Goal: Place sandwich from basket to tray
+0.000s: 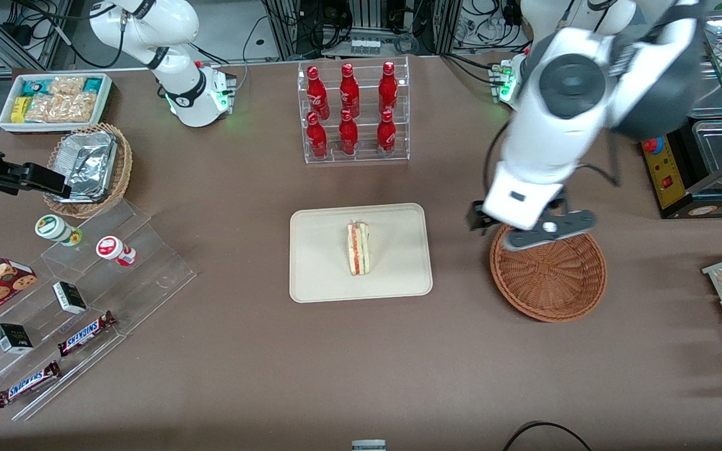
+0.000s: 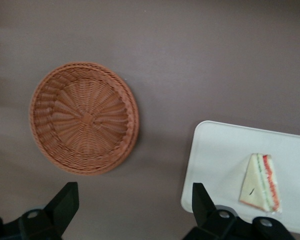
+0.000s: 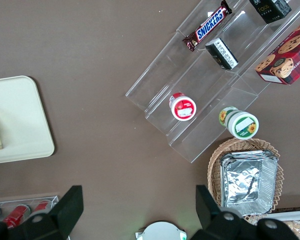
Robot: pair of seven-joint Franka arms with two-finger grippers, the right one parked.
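Observation:
The sandwich [image 1: 358, 248] lies on its side in the middle of the cream tray [image 1: 317, 275]; its red and green filling edge shows. It also shows in the left wrist view [image 2: 260, 181] on the tray [image 2: 215, 160]. The reddish-brown wicker basket [image 1: 552, 279] is empty and sits toward the working arm's end of the table; it also shows in the left wrist view [image 2: 84, 117]. My gripper [image 1: 527, 228] hangs high above the table over the basket's rim nearest the tray. Its fingers [image 2: 64, 202] are wide apart and hold nothing.
A clear rack of red bottles [image 1: 353, 113] stands farther from the front camera than the tray. A clear stepped shelf with cups and candy bars [image 1: 79, 294], a tan basket with foil [image 1: 88, 166] and a white snack bin [image 1: 54, 100] lie toward the parked arm's end.

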